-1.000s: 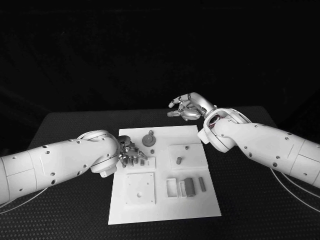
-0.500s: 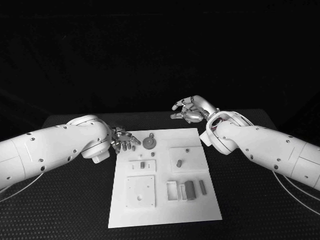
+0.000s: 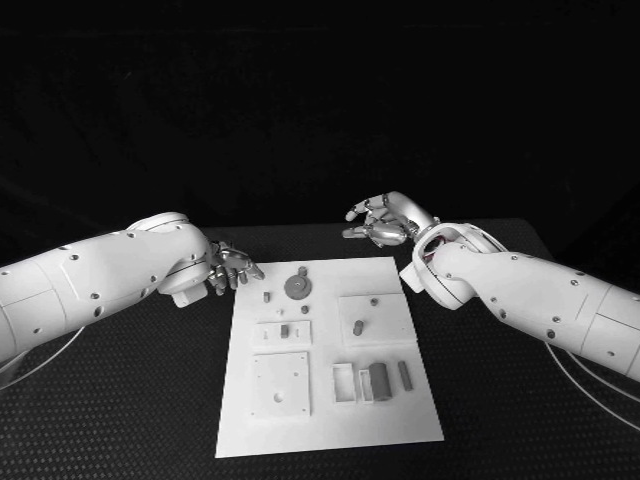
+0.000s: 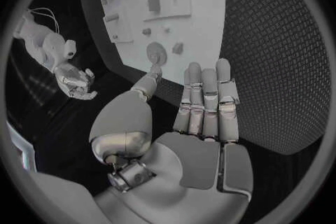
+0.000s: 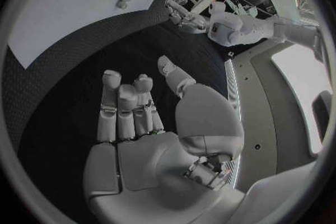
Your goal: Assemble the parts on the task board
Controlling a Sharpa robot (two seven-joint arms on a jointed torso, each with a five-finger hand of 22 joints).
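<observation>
a: the left hand (image 3: 231,266) has pulled back off the task board (image 3: 421,400) and now hangs over the black table (image 3: 147,400) just beside the board's far left corner, fingers straight and released, nothing in them.

b: a second ago?

a: it was down over the board's left side, by the small square plate (image 3: 283,332) with its two pegs. half a second ago it was already moving toward the corner; now it is clear of the white surface.

b: and the right hand (image 3: 382,221)?

a: it has barely shifted. it floats beyond the board's far edge, fingers loosely curled and apart, grasping nothing.

b: where are the parts?

a: all on the board. the round disc (image 3: 301,288) lies near the far edge, small pegs around it, the rectangular blocks (image 3: 379,378) in the near right corner, beside the larger square plate (image 3: 281,382). none looks displaced from the earlier pictures.

b: meaning?

a: likely a retreat between steps. with both hands empty, no part is in hand and assembly looks far from finished.
</observation>
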